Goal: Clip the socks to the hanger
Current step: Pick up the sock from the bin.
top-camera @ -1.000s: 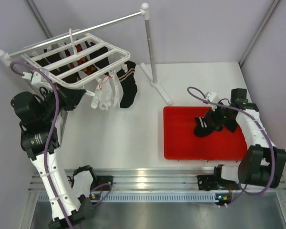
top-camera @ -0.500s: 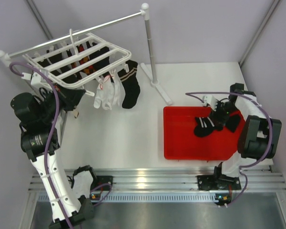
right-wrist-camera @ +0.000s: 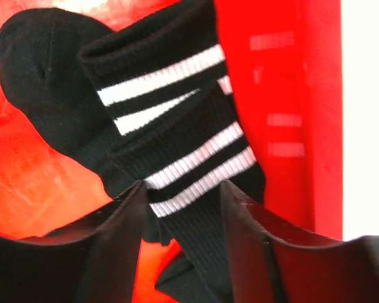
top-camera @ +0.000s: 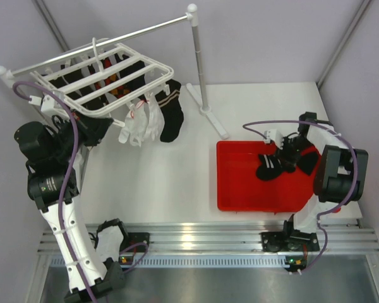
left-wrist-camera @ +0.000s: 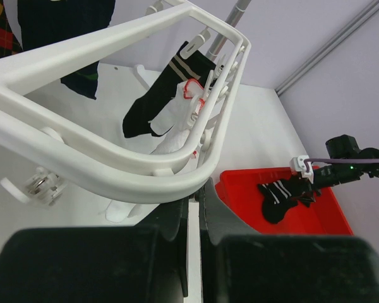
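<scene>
The white hanger (top-camera: 101, 79) hangs from the rail at the back left, and it also shows in the left wrist view (left-wrist-camera: 114, 158). My left gripper (top-camera: 104, 129) is shut on its near rim (left-wrist-camera: 200, 197). A black striped sock (top-camera: 170, 117) and white socks (top-camera: 139, 126) hang from its clips. Black socks with white stripes (top-camera: 271, 165) lie in the red tray (top-camera: 240, 189). My right gripper (top-camera: 289, 151) is open just above them. In the right wrist view its fingers (right-wrist-camera: 183, 189) stand either side of a striped sock's cuff (right-wrist-camera: 170, 145).
The grey rail stand (top-camera: 199, 69) stands at the back centre with its foot on the table. Dark and patterned socks hang under the hanger's far side (left-wrist-camera: 57, 25). The tray's back wall lies close to my right gripper.
My right arm has folded, its elbow swinging in, and its gripper has come down over the socks in the tray. The hanging socks sway a little. The left arm holds still.
</scene>
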`<state>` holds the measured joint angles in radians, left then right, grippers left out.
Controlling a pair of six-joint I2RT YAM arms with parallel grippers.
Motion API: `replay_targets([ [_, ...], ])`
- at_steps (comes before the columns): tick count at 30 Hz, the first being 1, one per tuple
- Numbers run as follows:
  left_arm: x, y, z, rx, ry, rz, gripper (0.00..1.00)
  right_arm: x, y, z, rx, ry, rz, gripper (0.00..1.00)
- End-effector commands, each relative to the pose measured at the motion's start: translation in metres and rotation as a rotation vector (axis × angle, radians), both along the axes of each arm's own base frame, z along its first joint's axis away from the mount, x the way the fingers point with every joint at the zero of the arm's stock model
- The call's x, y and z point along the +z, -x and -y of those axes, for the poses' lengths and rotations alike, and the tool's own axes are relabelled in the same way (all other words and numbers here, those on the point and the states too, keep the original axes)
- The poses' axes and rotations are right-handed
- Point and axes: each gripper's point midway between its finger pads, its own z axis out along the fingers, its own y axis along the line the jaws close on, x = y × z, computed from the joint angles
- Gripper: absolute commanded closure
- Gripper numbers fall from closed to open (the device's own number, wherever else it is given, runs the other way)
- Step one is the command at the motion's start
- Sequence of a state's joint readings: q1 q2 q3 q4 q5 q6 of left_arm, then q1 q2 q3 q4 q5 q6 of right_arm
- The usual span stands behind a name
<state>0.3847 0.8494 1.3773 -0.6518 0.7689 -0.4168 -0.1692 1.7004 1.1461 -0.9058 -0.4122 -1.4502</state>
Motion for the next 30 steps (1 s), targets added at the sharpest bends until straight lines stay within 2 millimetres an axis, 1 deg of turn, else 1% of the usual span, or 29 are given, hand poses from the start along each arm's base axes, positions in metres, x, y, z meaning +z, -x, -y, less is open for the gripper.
replay_targets([
  [1,0.004,-0.005,-0.004,0.007,-0.025,0.022,1.0,0.003,-0.015,-0.007,0.018,-0.013,0.023,0.52],
  [3,0.004,-0.005,-0.004,0.008,-0.027,0.023,1.0,0.002,-0.017,-0.008,0.011,-0.019,0.019,0.58],
  [4,0.004,-0.005,-0.004,0.008,-0.027,0.024,1.0,0.003,-0.017,-0.009,0.012,-0.021,0.015,0.66],
  [5,0.003,-0.005,-0.004,0.009,-0.028,0.023,1.0,0.005,-0.019,-0.01,0.006,-0.03,0.013,0.69],
  [6,0.003,-0.006,-0.004,0.008,-0.029,0.022,1.0,0.007,-0.018,-0.011,0.003,-0.036,0.01,0.79],
  [7,0.003,-0.006,-0.004,0.008,-0.03,0.023,1.0,0.008,-0.016,-0.012,0.002,-0.039,0.0,0.85],
  [10,0.002,-0.007,-0.005,0.009,-0.031,0.021,1.0,0.015,-0.011,-0.013,-0.001,-0.043,0.007,1.0],
  [13,0.002,-0.007,-0.005,0.004,-0.036,0.023,1.0,0.026,-0.003,-0.014,-0.009,-0.05,0.007,1.0],
  [14,0.003,-0.006,-0.004,0.004,-0.038,0.025,1.0,0.035,-0.002,-0.014,-0.01,-0.049,0.028,1.0],
  [16,0.003,-0.006,-0.004,0.002,-0.043,0.028,1.0,0.047,-0.001,-0.015,-0.017,-0.068,0.046,1.0],
  [17,0.003,-0.007,-0.004,0.0,-0.041,0.026,1.0,0.06,-0.002,-0.018,-0.027,-0.088,0.065,1.0],
  [19,0.003,-0.006,-0.004,-0.003,-0.043,0.029,1.0,0.076,-0.004,-0.021,-0.043,-0.116,0.081,1.0],
  [20,0.004,-0.006,-0.004,-0.003,-0.043,0.029,1.0,0.091,-0.008,-0.023,-0.059,-0.13,0.105,1.0],
  [22,0.005,-0.006,-0.004,-0.001,-0.045,0.033,1.0,0.108,-0.008,-0.03,-0.075,-0.174,0.114,1.0],
  [23,0.005,-0.006,-0.004,-0.004,-0.046,0.035,1.0,0.122,-0.013,-0.034,-0.093,-0.198,0.14,1.0],
  [25,0.006,-0.007,-0.003,-0.011,-0.035,0.031,1.0,0.137,-0.013,-0.04,-0.112,-0.237,0.148,1.0],
  [26,0.006,-0.007,-0.003,-0.011,-0.032,0.034,1.0,0.154,-0.016,-0.048,-0.136,-0.288,0.168,1.0],
  [28,0.006,-0.008,-0.002,-0.012,-0.022,0.034,1.0,0.173,-0.016,-0.066,-0.144,-0.349,0.179,1.0],
  [29,0.006,-0.008,-0.001,-0.018,-0.017,0.034,1.0,0.191,-0.015,-0.079,-0.172,-0.412,0.189,1.0],
  [30,0.005,-0.009,-0.001,-0.019,-0.013,0.03,1.0,0.2,-0.014,-0.097,-0.157,-0.444,0.191,1.0],
])
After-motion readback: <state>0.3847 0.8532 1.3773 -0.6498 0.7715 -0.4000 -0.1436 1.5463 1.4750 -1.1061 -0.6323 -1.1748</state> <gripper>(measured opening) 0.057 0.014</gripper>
